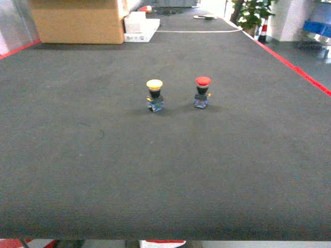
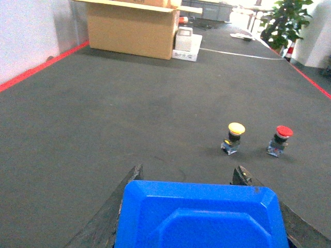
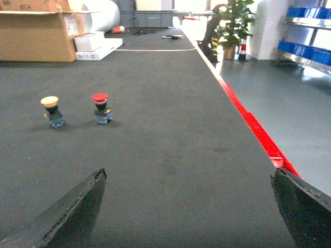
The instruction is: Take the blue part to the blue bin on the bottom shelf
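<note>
Blue part (image 2: 200, 217) pinched btwn left gripper (image 2: 199, 206) fingers (image 2: 111, 212), flat face up, long axis running across fingers, sideways in left wrist view. Right gripper (image 3: 189, 206) fingers (image 3: 72, 209) spread wide, nothing btwn. Yellow button (image 1: 154, 95) & red button (image 1: 202, 92) upright on dark tabletop (image 1: 165, 165), side by side, apart.

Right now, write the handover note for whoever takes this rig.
Left gripper: shut on the blue part, held low over the mat.
Right gripper: open, empty.
Two shelf levels are visible, one above the other, with blue bins on a rack far right in the right wrist view.
Yellow button and red button stand upright, apart, mid-mat.
Done: blue part picked.
Left: get to the bottom shelf and drop the part in its blue bin.
</note>
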{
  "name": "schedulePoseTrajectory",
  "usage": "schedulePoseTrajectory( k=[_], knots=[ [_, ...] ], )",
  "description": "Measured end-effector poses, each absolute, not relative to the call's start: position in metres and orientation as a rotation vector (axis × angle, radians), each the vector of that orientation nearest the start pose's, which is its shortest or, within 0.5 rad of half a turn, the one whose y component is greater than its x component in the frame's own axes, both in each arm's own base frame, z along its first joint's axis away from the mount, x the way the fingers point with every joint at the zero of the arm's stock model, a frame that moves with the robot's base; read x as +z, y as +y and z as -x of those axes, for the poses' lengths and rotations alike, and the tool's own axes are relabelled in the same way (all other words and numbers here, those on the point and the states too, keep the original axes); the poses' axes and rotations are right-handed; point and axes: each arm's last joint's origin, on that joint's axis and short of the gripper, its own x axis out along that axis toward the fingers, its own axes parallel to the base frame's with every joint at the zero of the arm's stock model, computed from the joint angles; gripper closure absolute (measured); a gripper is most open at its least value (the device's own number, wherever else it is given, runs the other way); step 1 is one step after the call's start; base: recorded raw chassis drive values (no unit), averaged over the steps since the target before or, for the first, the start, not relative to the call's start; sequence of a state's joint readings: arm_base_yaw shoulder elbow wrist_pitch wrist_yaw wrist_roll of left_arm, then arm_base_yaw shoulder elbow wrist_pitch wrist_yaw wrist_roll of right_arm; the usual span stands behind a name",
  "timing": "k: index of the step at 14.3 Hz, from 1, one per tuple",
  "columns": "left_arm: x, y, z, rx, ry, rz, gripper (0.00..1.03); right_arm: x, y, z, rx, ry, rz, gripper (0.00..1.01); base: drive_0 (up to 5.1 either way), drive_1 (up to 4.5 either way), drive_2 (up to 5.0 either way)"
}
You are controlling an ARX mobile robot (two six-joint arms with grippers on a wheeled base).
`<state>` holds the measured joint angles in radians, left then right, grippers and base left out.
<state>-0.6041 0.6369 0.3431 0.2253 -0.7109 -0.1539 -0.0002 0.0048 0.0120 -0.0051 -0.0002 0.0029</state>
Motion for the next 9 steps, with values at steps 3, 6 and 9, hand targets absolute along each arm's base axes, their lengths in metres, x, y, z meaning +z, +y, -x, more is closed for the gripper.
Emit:
schedulePoseTrajectory(
  k=[3,6,9],
  knots=[
    [0.2409,-0.0692,-0.1335,0.110,0.046,0.112,0.59,0.1667,0.0000,-0.0973,0.000,-0.002,-0.003,0.03,-1.6,-1.64,-1.6],
    [0.2409,-0.0692,-0.1335,0.110,0.046,0.112,0.59,0.1667,0.0000,-0.0973,0.000,-0.002,-0.003,0.03,-1.6,-1.57,-1.6],
    [0.2409,-0.0692,-0.1335,0.110,0.046,0.112,0.59,0.1667,0.0000,-0.0973,0.000,-0.002,-0.003,0.03,-1.6,-1.61,-1.6]
  ],
)
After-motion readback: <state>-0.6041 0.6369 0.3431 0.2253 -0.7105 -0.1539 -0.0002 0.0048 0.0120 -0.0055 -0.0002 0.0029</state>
